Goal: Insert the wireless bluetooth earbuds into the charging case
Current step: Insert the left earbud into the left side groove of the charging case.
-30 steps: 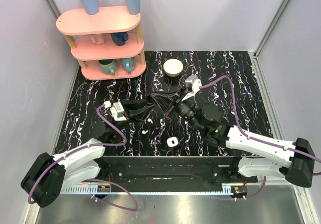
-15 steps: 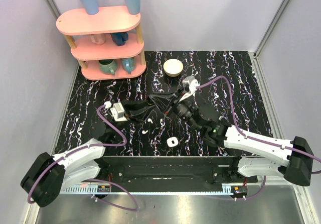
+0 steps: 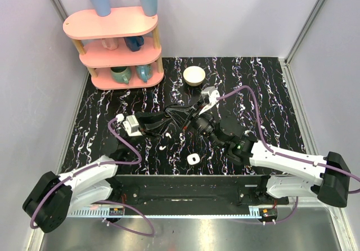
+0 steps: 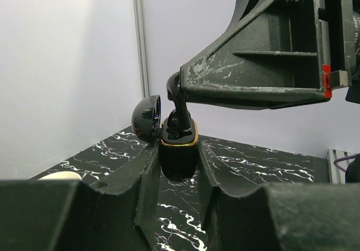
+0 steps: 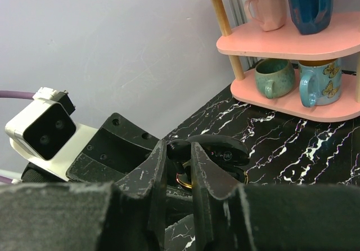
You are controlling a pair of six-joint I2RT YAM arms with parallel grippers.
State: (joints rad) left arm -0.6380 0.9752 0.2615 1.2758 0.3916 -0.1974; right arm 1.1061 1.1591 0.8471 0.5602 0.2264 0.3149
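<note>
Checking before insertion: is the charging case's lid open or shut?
Open: the lid hinges back off the charging case, left wrist view.

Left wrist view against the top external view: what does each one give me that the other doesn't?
Left wrist only: the black charging case, gold-rimmed, lid open, clamped in the left tool, with a glossy dark earbud at its mouth, pinched by the right tool. Top external only: the pink shelf at the far side. Shared: the two tools meeting over the marble table.
</note>
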